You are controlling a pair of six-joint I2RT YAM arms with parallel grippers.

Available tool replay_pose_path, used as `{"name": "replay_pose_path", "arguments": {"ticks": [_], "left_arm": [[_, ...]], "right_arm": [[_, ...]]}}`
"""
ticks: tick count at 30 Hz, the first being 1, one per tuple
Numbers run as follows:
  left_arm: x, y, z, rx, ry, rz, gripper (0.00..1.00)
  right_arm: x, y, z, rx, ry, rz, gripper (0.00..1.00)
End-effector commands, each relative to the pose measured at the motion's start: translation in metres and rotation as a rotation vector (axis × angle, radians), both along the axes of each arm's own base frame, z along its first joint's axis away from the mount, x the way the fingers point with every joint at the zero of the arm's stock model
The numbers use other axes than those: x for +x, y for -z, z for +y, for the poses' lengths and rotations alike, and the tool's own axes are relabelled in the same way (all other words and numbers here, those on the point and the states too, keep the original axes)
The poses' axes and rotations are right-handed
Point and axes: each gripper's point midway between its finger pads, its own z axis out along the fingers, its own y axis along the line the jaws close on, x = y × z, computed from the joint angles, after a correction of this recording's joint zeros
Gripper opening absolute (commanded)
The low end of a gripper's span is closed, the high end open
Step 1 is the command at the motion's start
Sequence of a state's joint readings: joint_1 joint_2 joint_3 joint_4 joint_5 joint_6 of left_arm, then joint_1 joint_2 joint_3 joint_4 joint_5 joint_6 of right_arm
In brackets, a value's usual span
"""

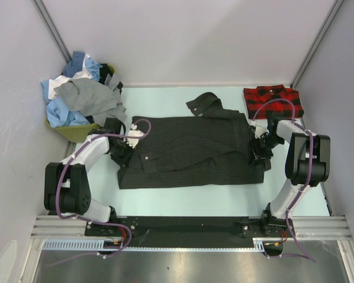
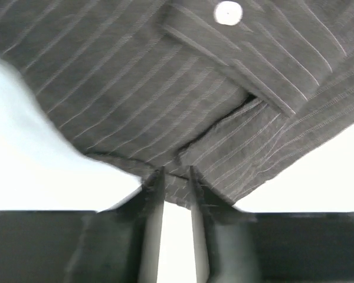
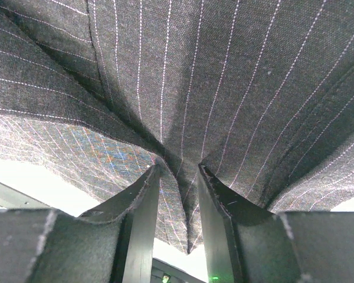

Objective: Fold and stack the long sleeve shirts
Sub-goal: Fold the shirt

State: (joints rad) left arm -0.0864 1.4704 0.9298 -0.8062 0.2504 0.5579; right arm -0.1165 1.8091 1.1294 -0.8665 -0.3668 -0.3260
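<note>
- Charcoal shirt (image 1: 189,150) lies spread mid-surface (image 1: 165,197), long axis running L–R. A dark flap of it sticks out past its far edge, right of centre.
- Key relation: one claw sits at each short end. Left claw (image 1: 125,146) is on the left end, right claw (image 1: 259,146) on the right end, w/ the shirt spread btw them. So the cloth lies inward from each claw: to the right of the left one, to the left of the right one.
- Nearer arm: neither, as both are on the shirt and each end goes w/ its own side's arm.
- Left claw (image 2: 176,174) in its wrist view: jaws narrow, tips empty above the hem of the pinstripe cloth. Pale surface shows either side below the cloth, and that end lies on the table. A white button (image 2: 227,12) sits further along the cloth.
- Right claw (image 3: 178,168) in its wrist view: jaws part open over the pinstripe cloth, which lies below the fingers. No hold yet, by the look of it.
- Judgement: looks like a two-claw fold, not yet in hand. The fold line prob. runs along the long axis, so both ends need to travel the same way together or the cloth skews.
- Red-black plaid shirt (image 1: 273,100) lies folded at the far right, just beyond the right claw and apart from the charcoal one. Prob. the stack spot.
- Pile of shirts (image 1: 79,97) (blue, white, grey) sits heaped at far left, not yet folded.
</note>
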Motion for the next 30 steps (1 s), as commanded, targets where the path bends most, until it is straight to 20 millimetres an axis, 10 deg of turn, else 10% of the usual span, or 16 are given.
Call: {"name": "replay_pose_path", "arguments": {"ticks": [1, 5, 12, 19, 30], "left_arm": [[0.024, -0.007, 0.02, 0.095, -0.083, -0.111, 0.39], [0.035, -0.028, 0.002, -0.001, -0.036, -0.189, 0.57], [0.046, -0.052, -0.066, -0.198, 0.161, -0.252, 0.59], [0.043, -0.036, -0.151, -0.107, 0.448, -0.283, 0.6], [0.01, 0.013, -0.154, 0.031, 0.611, -0.222, 0.65]], "right_arm": [[0.008, -0.01, -0.01, -0.029, -0.012, -0.033, 0.37], [0.012, -0.033, -0.007, 0.037, -0.002, -0.091, 0.38], [0.026, -0.046, 0.02, 0.118, -0.017, -0.16, 0.42], [0.027, -0.036, 0.019, 0.086, -0.02, -0.123, 0.41], [-0.007, -0.019, 0.006, 0.018, -0.045, -0.046, 0.41]]}}
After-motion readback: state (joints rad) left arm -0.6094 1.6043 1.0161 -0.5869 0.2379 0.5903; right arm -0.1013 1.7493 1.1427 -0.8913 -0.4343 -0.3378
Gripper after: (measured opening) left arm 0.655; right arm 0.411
